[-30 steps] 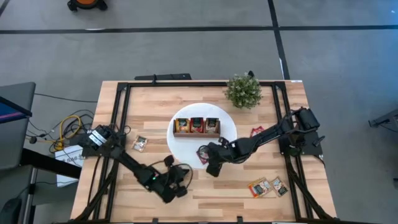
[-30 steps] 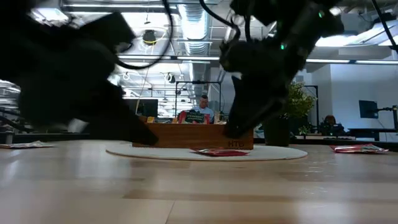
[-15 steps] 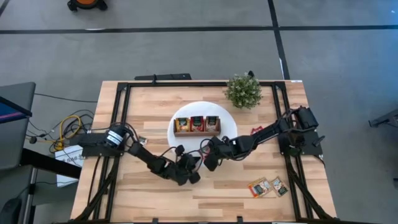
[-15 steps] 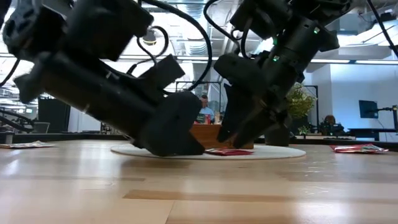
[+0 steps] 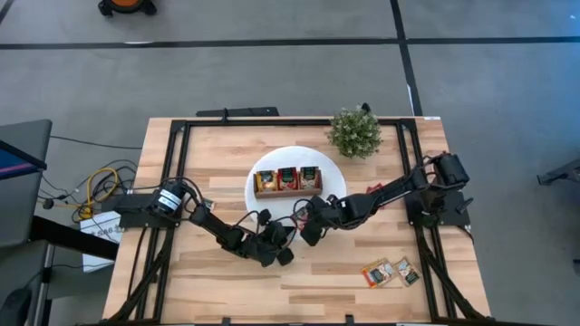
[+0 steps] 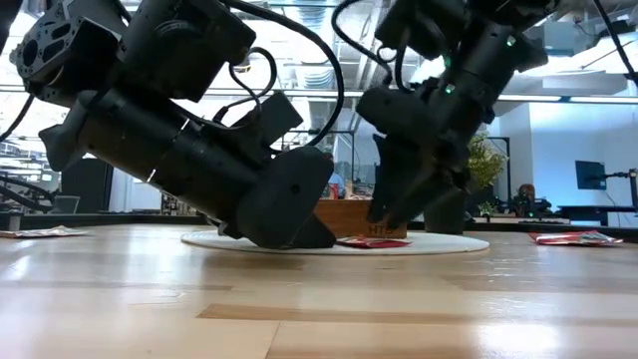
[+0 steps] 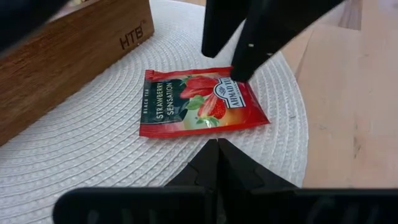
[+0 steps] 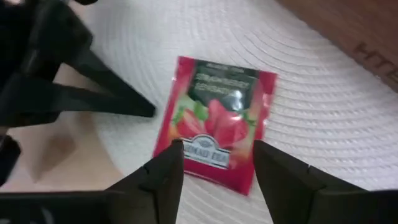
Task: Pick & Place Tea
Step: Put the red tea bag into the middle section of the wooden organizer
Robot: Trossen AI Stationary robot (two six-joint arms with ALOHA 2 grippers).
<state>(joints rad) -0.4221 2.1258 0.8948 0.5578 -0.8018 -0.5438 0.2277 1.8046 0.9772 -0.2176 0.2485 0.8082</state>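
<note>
A red strawberry tea sachet (image 7: pixel 199 102) (image 8: pixel 217 118) lies flat on the white woven disc (image 5: pixel 333 174), near the disc's near rim, in front of the brown wooden box (image 5: pixel 286 183). My left gripper (image 7: pixel 217 142) (image 5: pixel 290 235) is shut and slants low over the disc's rim; its tips point at the sachet's near edge and stop just short of it. My right gripper (image 8: pixel 217 149) (image 6: pixel 384 217) is open and hangs close above the sachet's logo end, one finger over each side. Sachets fill the box's three compartments.
A small green plant (image 5: pixel 355 131) stands at the far right. Loose sachets lie on the wood: a red one (image 5: pixel 374 191) right of the disc, two (image 5: pixel 391 271) near the right near corner, and one (image 6: pixel 35 232) on the left. Both arms crowd the disc's near side.
My left gripper swung from near the table's near edge up to the disc's rim, then settled with its tips at the red sachet. My right gripper stayed over the sachet, shifting slightly toward the box. The sachet has shifted slightly with the disc.
</note>
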